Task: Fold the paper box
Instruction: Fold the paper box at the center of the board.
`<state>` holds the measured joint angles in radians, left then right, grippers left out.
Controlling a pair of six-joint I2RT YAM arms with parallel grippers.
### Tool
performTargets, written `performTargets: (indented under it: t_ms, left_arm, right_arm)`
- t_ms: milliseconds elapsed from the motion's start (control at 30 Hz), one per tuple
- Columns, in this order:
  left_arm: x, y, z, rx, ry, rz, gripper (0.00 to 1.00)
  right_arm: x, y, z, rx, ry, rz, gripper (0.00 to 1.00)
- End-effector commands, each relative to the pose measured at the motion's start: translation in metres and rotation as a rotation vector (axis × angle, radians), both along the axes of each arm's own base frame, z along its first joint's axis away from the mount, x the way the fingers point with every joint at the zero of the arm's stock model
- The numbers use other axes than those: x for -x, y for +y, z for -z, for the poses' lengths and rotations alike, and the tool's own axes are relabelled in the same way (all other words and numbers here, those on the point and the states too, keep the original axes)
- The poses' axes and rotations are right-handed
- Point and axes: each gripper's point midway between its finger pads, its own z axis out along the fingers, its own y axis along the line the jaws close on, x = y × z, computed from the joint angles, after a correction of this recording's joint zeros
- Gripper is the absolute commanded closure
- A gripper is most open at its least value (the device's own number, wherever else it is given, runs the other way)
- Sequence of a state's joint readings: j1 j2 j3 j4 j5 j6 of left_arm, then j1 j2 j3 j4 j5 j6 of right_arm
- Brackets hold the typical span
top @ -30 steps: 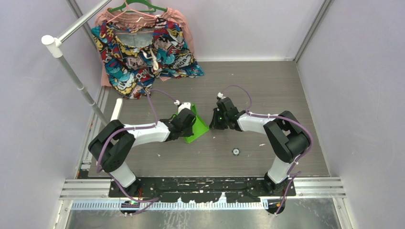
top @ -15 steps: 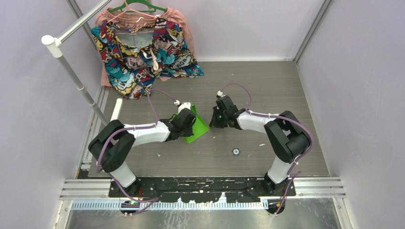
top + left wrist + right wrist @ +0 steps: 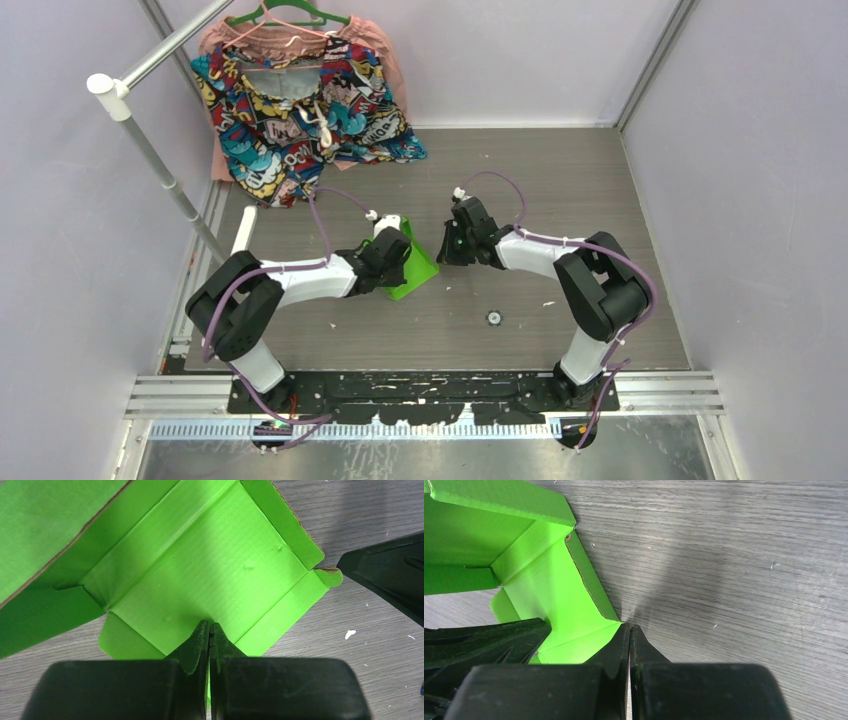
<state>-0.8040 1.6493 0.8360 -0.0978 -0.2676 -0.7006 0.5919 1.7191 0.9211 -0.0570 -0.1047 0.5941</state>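
The paper box (image 3: 420, 266) is a lime-green card sheet lying partly folded on the grey table, one wall raised on its left. In the left wrist view its flat base panel (image 3: 200, 575) spreads out ahead of my left gripper (image 3: 210, 626), which is shut with its tips resting on that panel's near edge. My right gripper (image 3: 629, 627) is also shut, its tips on the table at the corner of a low side flap (image 3: 584, 585) of the box (image 3: 549, 595). From above, the left gripper (image 3: 397, 262) and right gripper (image 3: 446, 260) flank the box.
A colourful patterned garment (image 3: 300, 100) hangs from a pink hanger at the back left, beside a slanted white rail (image 3: 150, 150). A small round object (image 3: 493, 318) lies on the table in front of the right arm. A white strip (image 3: 243, 230) lies at the left edge.
The right gripper has edged slightly toward the far side, staying beside the box's right flap. The left arm and the box have not visibly moved.
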Motion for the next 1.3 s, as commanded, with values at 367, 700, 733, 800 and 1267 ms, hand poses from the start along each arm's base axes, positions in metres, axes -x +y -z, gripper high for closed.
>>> performTargets:
  t_ms: [367, 700, 733, 800, 1267]
  left_arm:
    - [0.027, 0.009, 0.03, -0.079, 0.124, 0.036, 1.0]
    - [0.026, 0.007, 0.03, -0.083, 0.125, 0.041, 1.0]
    - [0.026, 0.007, 0.029, -0.082, 0.125, 0.042, 1.0]
    - [0.025, 0.006, 0.029, -0.082, 0.124, 0.04, 1.0]
    - [0.027, 0.006, 0.032, -0.083, 0.129, 0.04, 1.0]
  right_arm:
    - [0.006, 0.014, -0.012, -0.052, -0.036, -0.041, 0.99]
    - [0.011, 0.023, -0.014, -0.029, -0.046, -0.071, 0.99]
    - [0.012, 0.024, -0.014, -0.024, -0.048, -0.075, 0.99]
    - [0.013, 0.026, -0.014, -0.013, -0.052, -0.083, 0.99]
    - [0.029, 0.036, 0.007, 0.145, -0.063, -0.135, 0.99]
